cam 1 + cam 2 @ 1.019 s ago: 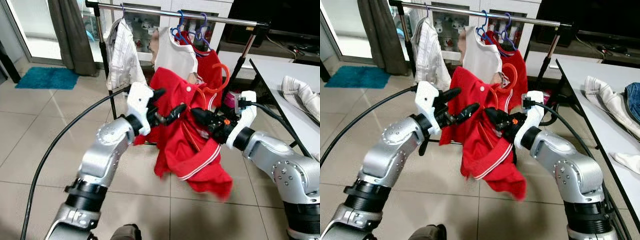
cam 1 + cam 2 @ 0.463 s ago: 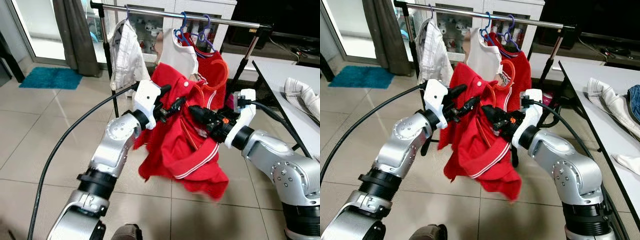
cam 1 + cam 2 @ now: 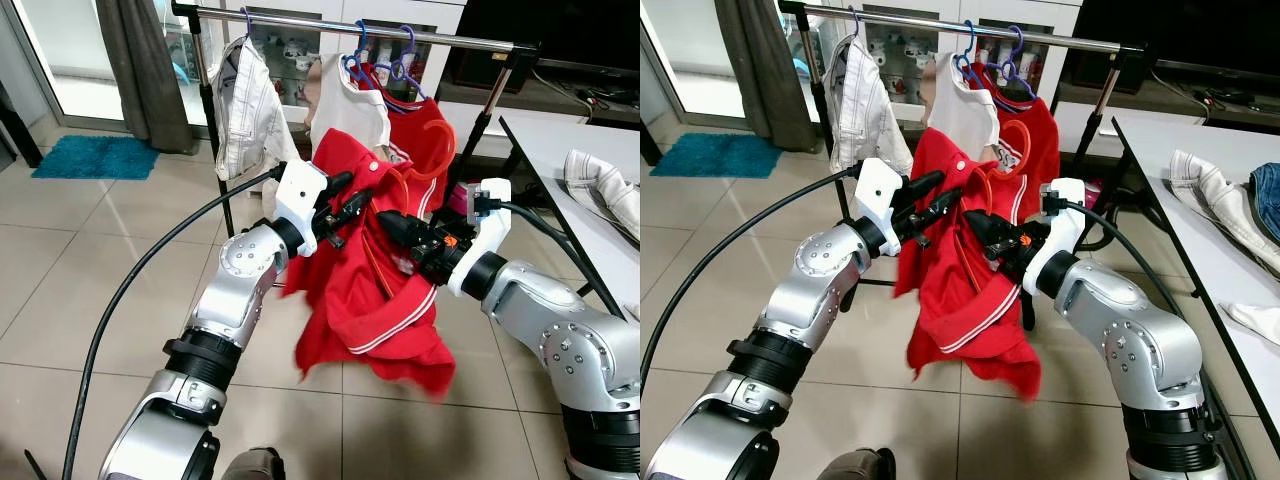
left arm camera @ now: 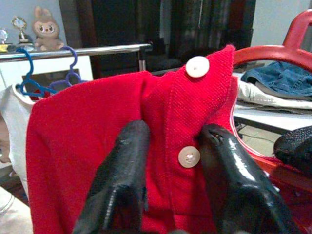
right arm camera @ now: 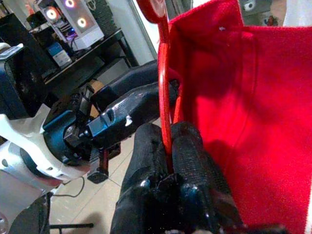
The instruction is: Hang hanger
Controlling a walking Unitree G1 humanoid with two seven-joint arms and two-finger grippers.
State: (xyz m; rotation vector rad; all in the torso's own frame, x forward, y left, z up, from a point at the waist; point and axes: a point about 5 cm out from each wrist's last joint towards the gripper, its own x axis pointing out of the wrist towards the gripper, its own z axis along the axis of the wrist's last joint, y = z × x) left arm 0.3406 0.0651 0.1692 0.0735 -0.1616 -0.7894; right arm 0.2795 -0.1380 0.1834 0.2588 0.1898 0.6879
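Hook of our red hanger (image 3: 437, 150) rises above the right jaws (image 3: 392, 225) clamped on it — rail (image 3: 450, 39) higher yet; left jaws (image 4: 168, 161) are open at the red shirt (image 3: 375, 300).

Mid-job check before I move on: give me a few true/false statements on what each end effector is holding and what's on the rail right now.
1. The left end effector is pinching the red shirt at its button placket. False: its jaws are open there.
2. The right end effector is open and free. False: it is shut on the red hanger.
3. The red hanger's hook is already over the clothes rail. False: it sits below the rail, not yet hung.
4. A white garment hangs on the rail. True.
5. The hangers on the rail are blue. True.
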